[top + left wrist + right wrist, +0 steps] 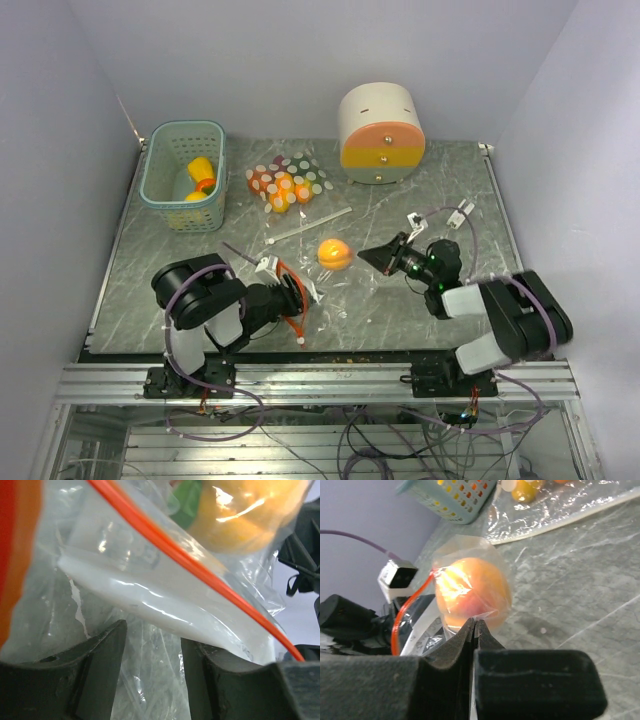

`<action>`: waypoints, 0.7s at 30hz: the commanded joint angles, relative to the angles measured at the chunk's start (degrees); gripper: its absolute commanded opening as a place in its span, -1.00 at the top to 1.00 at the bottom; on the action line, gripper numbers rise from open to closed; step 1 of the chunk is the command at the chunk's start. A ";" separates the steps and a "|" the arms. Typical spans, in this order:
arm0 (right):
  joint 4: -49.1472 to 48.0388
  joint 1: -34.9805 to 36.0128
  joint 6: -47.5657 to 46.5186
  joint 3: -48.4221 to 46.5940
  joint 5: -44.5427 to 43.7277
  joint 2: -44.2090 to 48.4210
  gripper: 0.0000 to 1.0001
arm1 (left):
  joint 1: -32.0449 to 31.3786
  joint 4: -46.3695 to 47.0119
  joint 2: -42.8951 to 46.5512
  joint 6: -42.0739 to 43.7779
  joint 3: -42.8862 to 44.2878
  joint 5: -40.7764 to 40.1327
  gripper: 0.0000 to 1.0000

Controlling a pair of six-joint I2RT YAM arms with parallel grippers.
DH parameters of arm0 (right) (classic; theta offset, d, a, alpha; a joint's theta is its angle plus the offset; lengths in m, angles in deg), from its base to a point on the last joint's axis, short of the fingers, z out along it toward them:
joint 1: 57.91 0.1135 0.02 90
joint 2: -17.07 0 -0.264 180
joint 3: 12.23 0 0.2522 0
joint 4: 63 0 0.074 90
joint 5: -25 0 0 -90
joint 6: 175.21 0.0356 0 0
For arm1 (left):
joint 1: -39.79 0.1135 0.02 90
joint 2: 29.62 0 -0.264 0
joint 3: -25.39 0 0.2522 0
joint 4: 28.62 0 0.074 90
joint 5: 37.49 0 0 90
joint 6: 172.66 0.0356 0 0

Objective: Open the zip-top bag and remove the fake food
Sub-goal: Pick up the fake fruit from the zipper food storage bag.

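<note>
Right pincer [474,626]: fingers pressed together with no gap, the clear film of the zip-top bag [465,545] caught between the tips. Directly beyond the tips, wrapped in that film, is 1 orange fruit [472,592] of the fake food. In the top view this pincer [366,257] points toward 9 o'clock and the fruit [334,253] lies just off its tips, near the middle of the surface [150,250].

Left pincer [152,635]: fingers stand apart at a moderate gap. Loose bag film [165,615] and a white strip run through the gap without being clamped. The bag's orange zip line crosses above, from 11 o'clock to 4 o'clock in the wrist view. The fruit [240,515] shows at 1 o'clock, with a green piece [192,500] touching it. In the top view this pincer [290,287] sits at 8 o'clock from the fruit, and the bag [312,285] spans between the 2 pincers.

Surroundings, top view:
- A teal basket [190,215] at 11 o'clock holds yellow and orange pieces [200,170].
- A second clear bag [288,182] of small orange and red items lies at 12 o'clock.
- A cream-and-orange round container [381,132] stands at 1 o'clock.
</note>
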 commanded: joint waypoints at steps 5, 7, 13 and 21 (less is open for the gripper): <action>26.84 0.44 -10.85 2.45 -10.31 27.11 1.00 | 1.84 17.41 -9.55 -1.14 -2.98 1.34 -0.34; 32.05 0.51 -12.15 2.06 -11.22 31.72 1.00 | 1.87 17.55 -10.77 -0.81 -1.39 3.46 -0.44; 41.24 0.71 -14.48 2.82 -13.96 36.84 1.00 | 1.78 17.62 -7.19 1.44 -0.81 2.85 -0.75; 41.56 0.71 -15.62 1.79 -17.06 34.90 0.12 | 1.77 17.64 -5.24 3.78 -0.91 4.92 -0.99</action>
